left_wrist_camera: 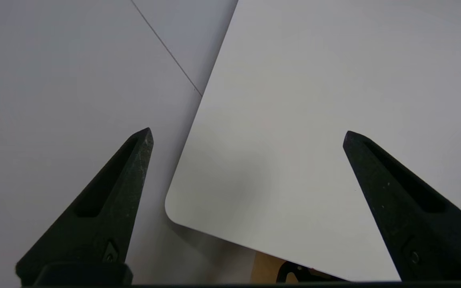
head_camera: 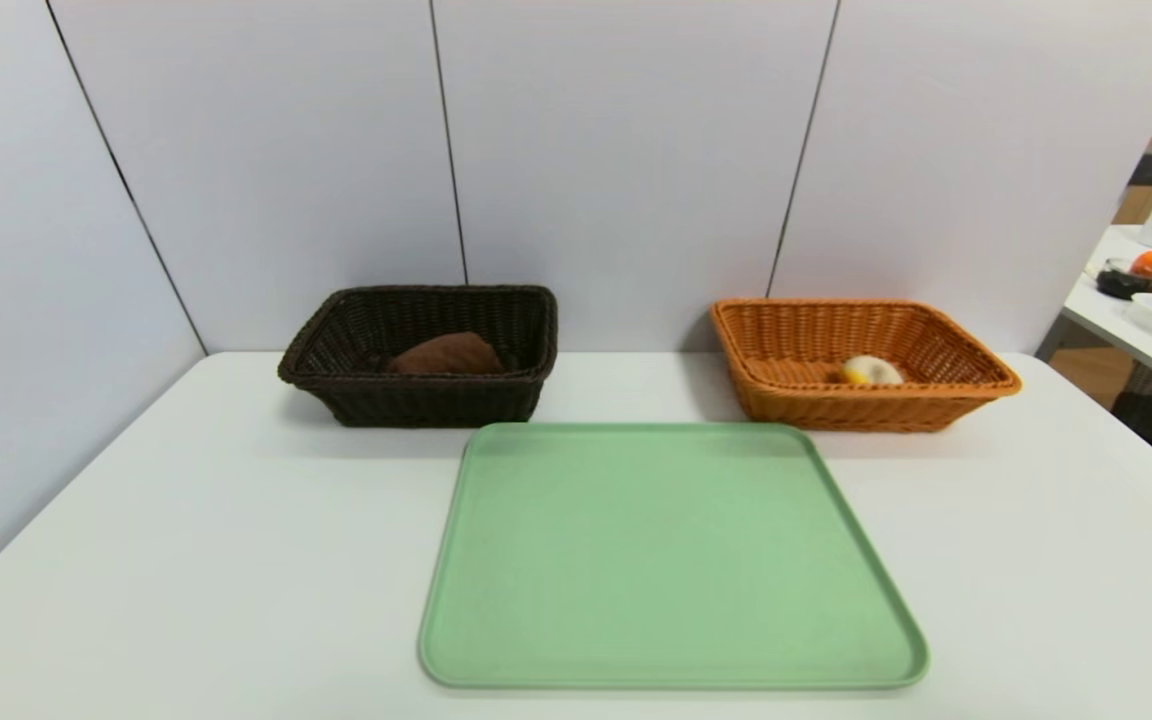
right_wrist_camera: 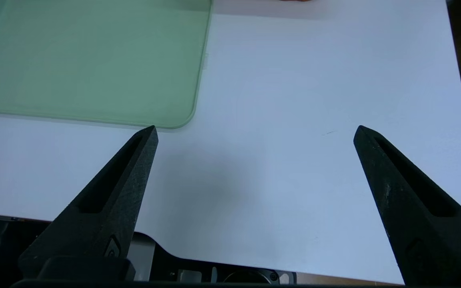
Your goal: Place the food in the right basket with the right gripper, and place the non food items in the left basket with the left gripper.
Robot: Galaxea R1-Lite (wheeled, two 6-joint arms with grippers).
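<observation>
In the head view we see a green tray (head_camera: 671,560) at lower centre of the white table (head_camera: 136,560). Behind it, at centre left, a dark basket (head_camera: 421,395) holds a brown item (head_camera: 446,355); at centre right an orange basket (head_camera: 866,405) holds a pale yellowish food item (head_camera: 871,371). Our left gripper (left_wrist_camera: 247,136) hangs spread wide over the table's rounded corner. Our right gripper (right_wrist_camera: 255,130) is likewise spread, over bare table just beside the tray's corner.

White table (head_camera: 1036,560): tray (head_camera: 666,560), two baskets (head_camera: 426,400)
</observation>
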